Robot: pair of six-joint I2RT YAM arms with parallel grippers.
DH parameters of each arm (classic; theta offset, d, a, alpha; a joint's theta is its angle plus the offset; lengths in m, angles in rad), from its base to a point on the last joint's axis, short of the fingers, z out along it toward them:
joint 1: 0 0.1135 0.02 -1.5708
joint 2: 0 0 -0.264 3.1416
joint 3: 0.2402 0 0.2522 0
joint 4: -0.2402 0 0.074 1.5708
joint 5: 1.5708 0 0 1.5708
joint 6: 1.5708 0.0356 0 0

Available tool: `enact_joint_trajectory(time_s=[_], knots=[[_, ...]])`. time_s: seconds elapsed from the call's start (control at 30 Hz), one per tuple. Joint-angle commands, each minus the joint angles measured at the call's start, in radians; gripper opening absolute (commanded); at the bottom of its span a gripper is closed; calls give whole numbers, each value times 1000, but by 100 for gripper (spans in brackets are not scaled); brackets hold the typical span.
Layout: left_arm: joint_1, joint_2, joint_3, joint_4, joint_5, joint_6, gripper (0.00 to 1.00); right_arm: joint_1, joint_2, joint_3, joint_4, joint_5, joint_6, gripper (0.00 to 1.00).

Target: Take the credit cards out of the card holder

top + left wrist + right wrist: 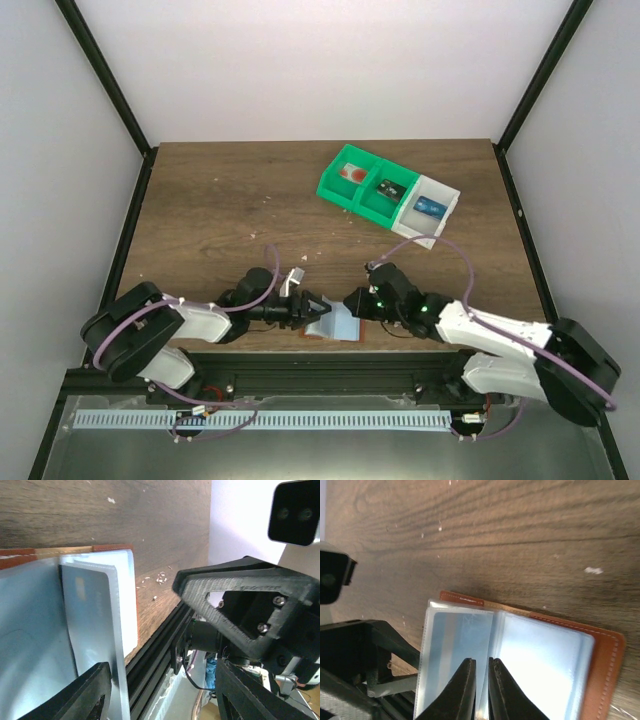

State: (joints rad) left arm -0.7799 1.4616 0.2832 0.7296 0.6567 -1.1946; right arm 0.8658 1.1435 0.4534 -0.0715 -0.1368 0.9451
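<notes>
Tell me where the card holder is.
Top view, near edge of the table: the card holder lies open between the left gripper and right gripper.

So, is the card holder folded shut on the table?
No, the card holder lies open on the table, with its pale clear sleeves spread to both sides over the brown cover.

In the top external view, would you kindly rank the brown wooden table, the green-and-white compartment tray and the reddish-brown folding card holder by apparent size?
1. the brown wooden table, by far the largest
2. the green-and-white compartment tray
3. the reddish-brown folding card holder, partly covered, yet clearly smaller than the tray
</notes>
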Motion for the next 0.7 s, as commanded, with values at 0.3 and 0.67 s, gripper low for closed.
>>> enact_joint_trajectory(time_s=[0.3,0.67], knots=[[-81,100,66,133,-6,-43,58,6,-334,-82,-123,193,35,13],[-81,46,60,59,-55,7,56,5,-343,-76,-137,175,28,14]])
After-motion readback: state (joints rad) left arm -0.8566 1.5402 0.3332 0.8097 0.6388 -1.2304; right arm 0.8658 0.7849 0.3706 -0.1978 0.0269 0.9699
